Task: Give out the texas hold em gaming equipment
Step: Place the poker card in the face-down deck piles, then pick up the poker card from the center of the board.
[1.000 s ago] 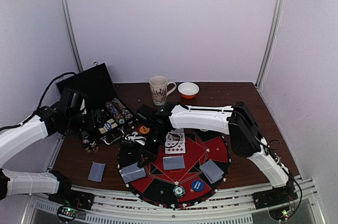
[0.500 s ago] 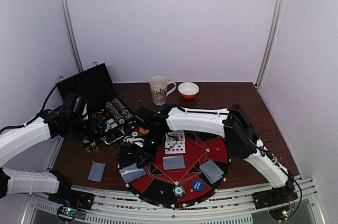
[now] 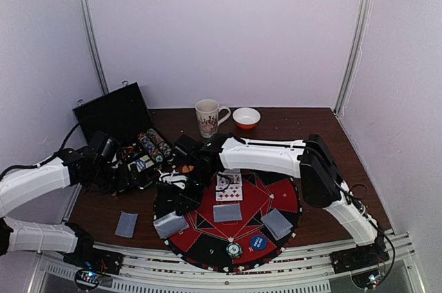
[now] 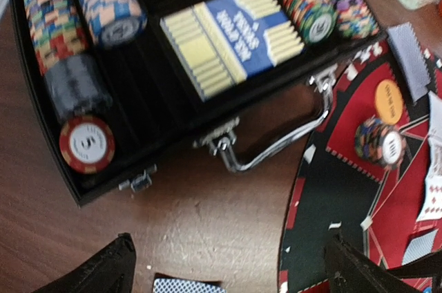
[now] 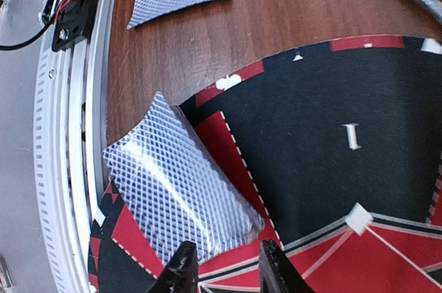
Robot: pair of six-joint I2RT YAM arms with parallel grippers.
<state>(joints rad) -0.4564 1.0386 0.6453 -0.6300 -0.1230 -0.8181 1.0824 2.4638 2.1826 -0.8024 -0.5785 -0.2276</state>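
My right gripper point(image 5: 226, 265) hovers low over the left edge of the round felt mat point(image 5: 311, 120), jaws a little open with only red felt between them. A grey-blue pile of cards point(image 5: 179, 189) lies just beyond its fingertips, free of them. In the top view that pile point(image 3: 170, 224) sits left of two more face-down cards point(image 3: 227, 212) and the face-up cards point(image 3: 229, 186). My left gripper point(image 4: 229, 251) hangs wide open and empty over bare table in front of the black case point(image 4: 173, 99), which holds rows of striped chips point(image 4: 103, 3) and a blue card box point(image 4: 235, 41).
A chip stack point(image 4: 380, 142) and an orange disc point(image 4: 389, 98) rest on the mat's far-left part. One card point(image 3: 126, 224) lies off the mat on the table. A mug point(image 3: 209, 117) and bowl point(image 3: 246, 117) stand at the back. The case's metal handle point(image 4: 276, 148) sticks out.
My right gripper's jaws have parted after being shut, next to the card pile. My left gripper has shifted toward the front of the case and opened slightly wider.
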